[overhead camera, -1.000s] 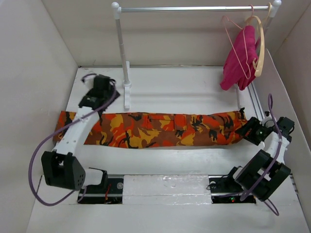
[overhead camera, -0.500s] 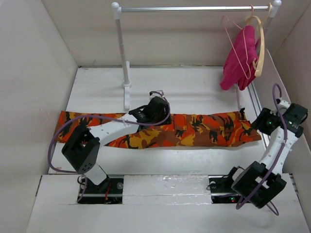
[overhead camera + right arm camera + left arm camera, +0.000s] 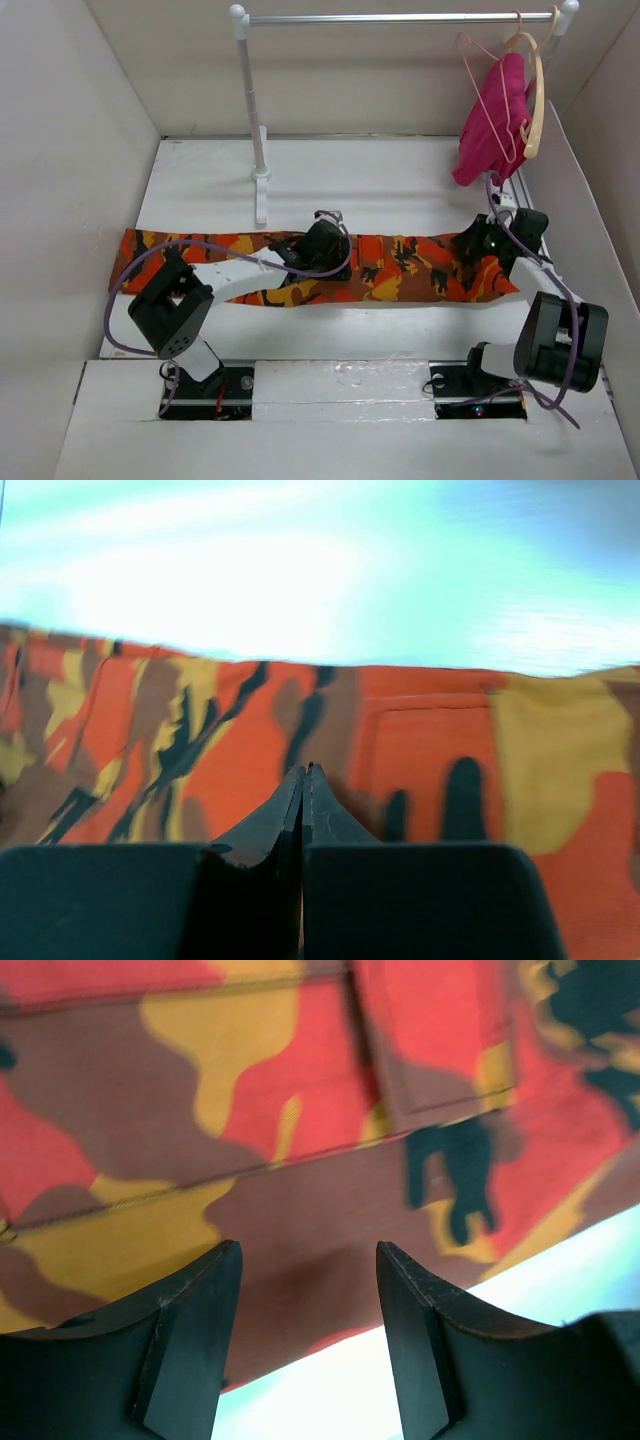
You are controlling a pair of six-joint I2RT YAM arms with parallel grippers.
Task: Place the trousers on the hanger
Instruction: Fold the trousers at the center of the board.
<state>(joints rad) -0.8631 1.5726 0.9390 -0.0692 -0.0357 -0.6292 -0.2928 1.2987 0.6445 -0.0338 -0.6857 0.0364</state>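
The camouflage trousers [image 3: 400, 265] lie flat, stretched left to right across the table. My left gripper [image 3: 322, 248] hovers over their middle. In the left wrist view it [image 3: 308, 1252] is open above the near hem of the trousers [image 3: 300, 1110], with nothing between its fingers. My right gripper [image 3: 482, 240] is over the trousers' right end. The right wrist view shows it [image 3: 305, 772] shut with no cloth between the fingers, just above the trousers [image 3: 420, 740]. The pink wire hanger [image 3: 476, 75] hangs on the rail at the back right.
A metal rail [image 3: 400, 17] on a white post [image 3: 255, 110] spans the back. A magenta cloth [image 3: 490, 130] and a pale wooden hanger [image 3: 538, 100] hang beside the wire hanger. White walls close in left, right and back.
My left arm swung from the trousers' left end to their middle. My right arm came in from the right edge to over the trousers' right end, and its jaws closed.
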